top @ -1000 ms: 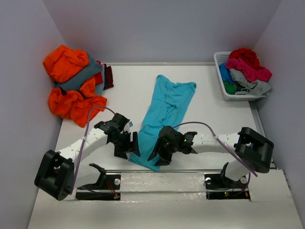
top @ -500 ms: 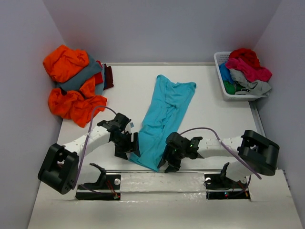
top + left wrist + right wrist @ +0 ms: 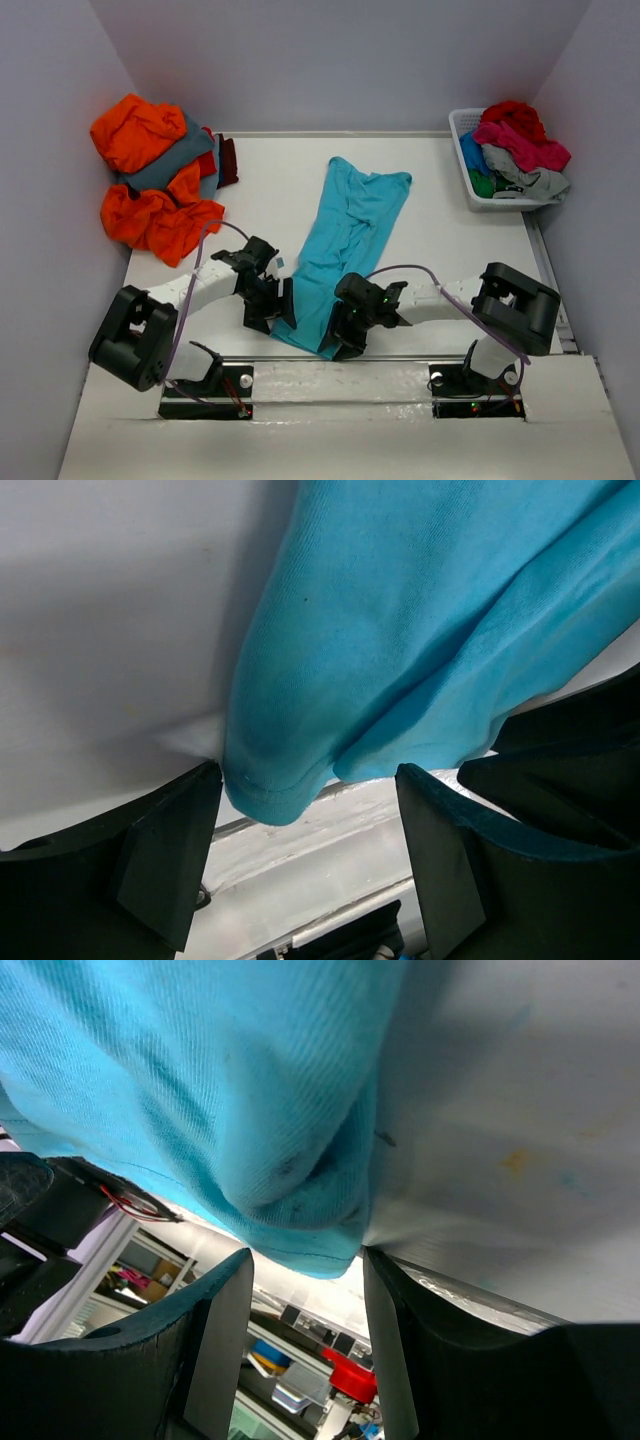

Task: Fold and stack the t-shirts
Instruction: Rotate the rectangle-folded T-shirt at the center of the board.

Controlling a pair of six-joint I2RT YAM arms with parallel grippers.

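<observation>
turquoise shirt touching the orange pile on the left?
Apart. The top view shows bare white table between the turquoise shirt and the orange pile.

One turquoise t-shirt (image 3: 352, 225), one white basket (image 3: 458, 124), two end effectors (image 3: 272, 315) (image 3: 345, 338), one table (image 3: 455, 250)

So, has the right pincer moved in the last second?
Yes. The right pincer has come down the view, closer to the table edge, and its fingers now sit either side of the turquoise shirt's near hem.
</observation>
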